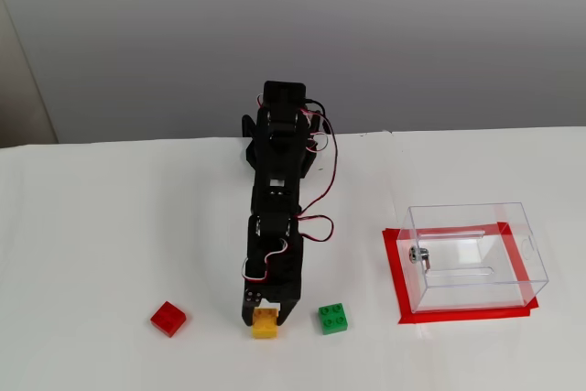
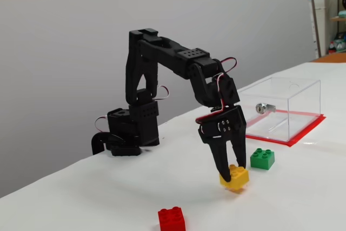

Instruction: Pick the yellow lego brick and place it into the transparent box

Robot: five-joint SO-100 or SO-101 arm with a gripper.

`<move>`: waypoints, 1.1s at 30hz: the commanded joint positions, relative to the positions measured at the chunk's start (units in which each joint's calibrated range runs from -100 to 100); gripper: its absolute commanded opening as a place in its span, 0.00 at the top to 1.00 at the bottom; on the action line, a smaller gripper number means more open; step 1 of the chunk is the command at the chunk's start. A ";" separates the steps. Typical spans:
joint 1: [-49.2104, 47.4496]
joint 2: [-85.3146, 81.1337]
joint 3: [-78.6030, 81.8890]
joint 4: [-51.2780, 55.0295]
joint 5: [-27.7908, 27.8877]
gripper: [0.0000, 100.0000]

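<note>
the hand (image 2: 233, 167) pinches the yellow brick (image 2: 234, 177) just above the white tabletop (image 1: 92, 226). in a fixed view a green brick (image 1: 332, 318) sits just right, a red brick (image 1: 168, 318) left, the clear box (image 1: 474, 256) far right on red tape (image 1: 399, 281).

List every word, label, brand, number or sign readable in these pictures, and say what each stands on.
None: no readable text in either fixed view.
The black arm, the gripper, the yellow lego brick, the green brick, the red brick and the transparent box show no print.
Items on the far-right shelves: too small and blurred.
</note>
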 commanded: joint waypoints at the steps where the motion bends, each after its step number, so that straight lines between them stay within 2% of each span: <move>1: -1.15 -6.91 -1.45 0.66 0.04 0.85; 8: -2.11 -12.68 -1.36 5.53 -0.01 0.85; 16: -8.03 -24.48 -1.45 9.10 -0.01 0.85; 24: -20.60 -34.57 -1.36 9.10 -0.01 0.85; 33: -37.97 -37.37 -1.36 9.10 -0.01 0.85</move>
